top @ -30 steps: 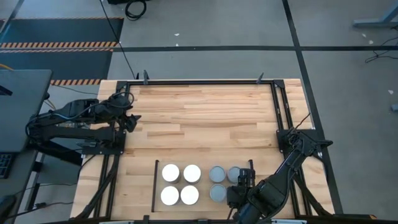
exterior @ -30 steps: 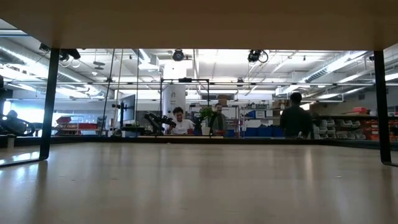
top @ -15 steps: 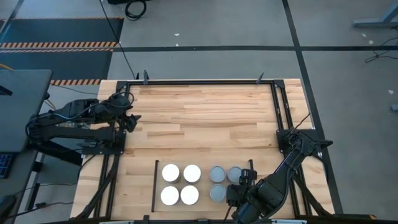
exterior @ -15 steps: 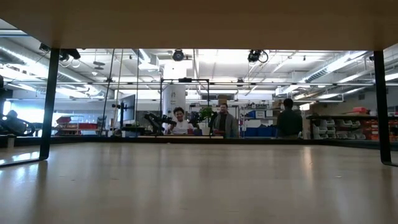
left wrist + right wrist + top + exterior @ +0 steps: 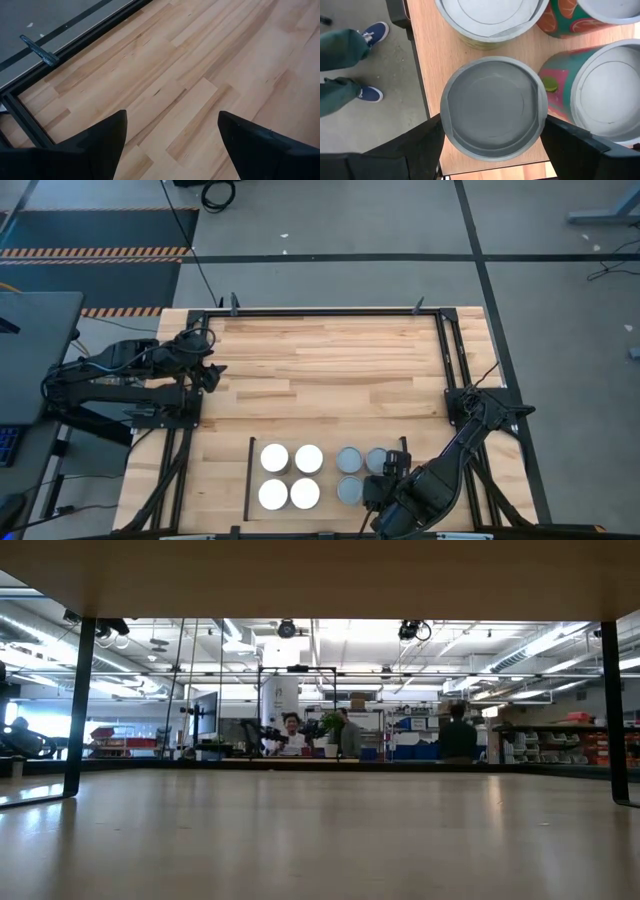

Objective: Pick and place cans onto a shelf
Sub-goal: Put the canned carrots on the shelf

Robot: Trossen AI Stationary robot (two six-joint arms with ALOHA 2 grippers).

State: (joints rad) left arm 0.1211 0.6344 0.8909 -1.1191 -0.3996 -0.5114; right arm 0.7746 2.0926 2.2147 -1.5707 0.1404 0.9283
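Cans stand on the shelf (image 5: 247, 478) at the table's near edge: several white-topped ones (image 5: 290, 476) on the left, and grey-topped ones (image 5: 350, 474) to their right. My right gripper (image 5: 492, 131) points down over the shelf's near right corner (image 5: 392, 478), shut on a grey-topped can (image 5: 492, 107). Neighbouring cans (image 5: 612, 90) with green and orange labels stand close beside it. My left gripper (image 5: 210, 372) waits open at the table's left edge over bare planks (image 5: 172, 135). My right gripper pinches the grey-topped can between its two fingers, which meet opposite sides of the wall just under the rim (image 5: 443, 122). The fingers come from above, pointing down. The can is upright, its top about level with its neighbours' tops; whether its bottom rests on the shelf is hidden.
The shelf's near edge and a black rail (image 5: 417, 75) lie right beside the held can. Past that edge a person's shoes and green trouser legs (image 5: 350, 50) show on the floor. The plank tabletop (image 5: 330, 370) stretches behind the shelf. People stand far off in the room (image 5: 455, 735).
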